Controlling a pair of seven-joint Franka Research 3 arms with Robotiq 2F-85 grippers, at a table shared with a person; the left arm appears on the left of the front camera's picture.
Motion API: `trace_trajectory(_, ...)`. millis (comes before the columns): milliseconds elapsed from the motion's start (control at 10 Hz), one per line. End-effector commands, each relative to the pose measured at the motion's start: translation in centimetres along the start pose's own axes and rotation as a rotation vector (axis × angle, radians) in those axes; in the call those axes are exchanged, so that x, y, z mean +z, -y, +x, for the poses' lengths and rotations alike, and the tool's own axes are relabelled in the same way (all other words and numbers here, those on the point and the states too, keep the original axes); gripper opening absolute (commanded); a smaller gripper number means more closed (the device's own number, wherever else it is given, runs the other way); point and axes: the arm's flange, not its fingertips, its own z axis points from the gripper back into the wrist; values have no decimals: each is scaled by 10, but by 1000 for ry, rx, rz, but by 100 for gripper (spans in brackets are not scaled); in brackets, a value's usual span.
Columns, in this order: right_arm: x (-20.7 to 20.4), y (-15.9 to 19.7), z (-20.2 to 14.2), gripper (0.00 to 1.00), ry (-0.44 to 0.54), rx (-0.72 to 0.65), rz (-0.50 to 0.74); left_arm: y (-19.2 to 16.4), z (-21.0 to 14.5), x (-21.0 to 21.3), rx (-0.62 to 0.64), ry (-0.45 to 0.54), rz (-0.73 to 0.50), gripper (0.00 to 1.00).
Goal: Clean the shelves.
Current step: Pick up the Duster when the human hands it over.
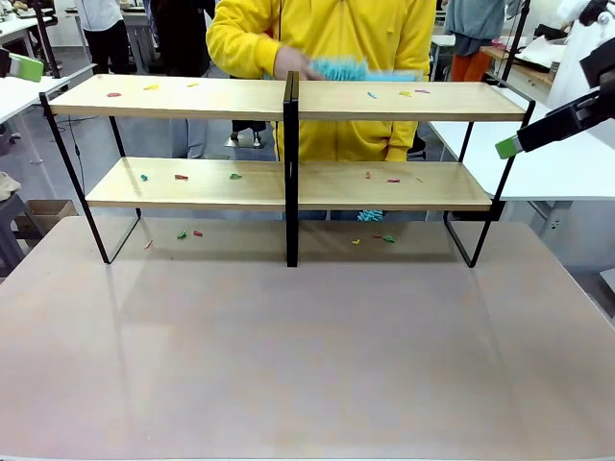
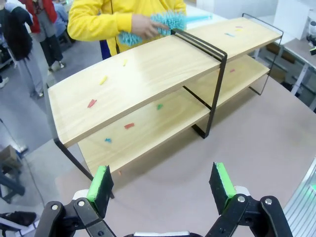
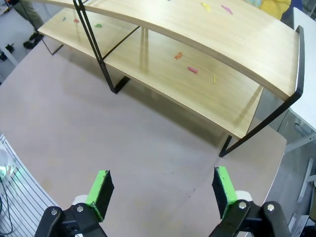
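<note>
The shelves (image 1: 192, 96) stand across the far half of the bench (image 1: 307, 384), two long pale boards in a thin black frame with a black centre post.

Seen from the left wrist, the left jaws are wide apart and grip nothing. Their green pads (image 2: 101, 183) hang over bare bench (image 2: 256, 133). The shelves (image 2: 148, 74) lie ahead of these jaws and run off to the upper right, with open bench between them.

The right jaws are also spread wide and empty, with pads (image 3: 101, 190) above bare bench (image 3: 98, 123). The shelves (image 3: 247, 39) stretch ahead of them, the black end frame off to their right.

From the front, one green pad (image 1: 506, 147) of the right jaws hovers in the air just beside the right end of the shelves, at a height between the two boards.

Beyond the shelves from both jaws, a person (image 1: 327, 29) in a yellow top stands at the far side. Their hand (image 1: 293, 65) holds a teal duster (image 1: 356, 69) on the top board near the centre post. The left wrist camera shows the same hand (image 2: 143, 25) and duster (image 2: 168, 22) at the far edge of that board.

Small coloured scraps (image 1: 113, 95) dot both boards, in red, green, yellow and blue. A few more (image 1: 181, 233) lie on the bench under the lower board.
</note>
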Motion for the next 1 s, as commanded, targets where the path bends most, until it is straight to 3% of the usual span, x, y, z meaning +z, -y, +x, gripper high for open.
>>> trace_trajectory(0,-2,9,-2,100,26,24,27,11,0,-5,0,12,12,100)
trace_trajectory(300,-6,11,-2,100,16,21,33,17,-1,-7,-44,-39,14,100)
trace_trajectory(500,-5,9,0,100,33,19,30,14,2,-9,-8,-79,48,100)
trace_trajectory(600,-3,7,1,100,55,20,36,12,4,-6,-42,-20,-1,100)
trace_trajectory(900,9,-6,11,100,117,-191,-19,12,4,-6,-42,-20,-1,100)
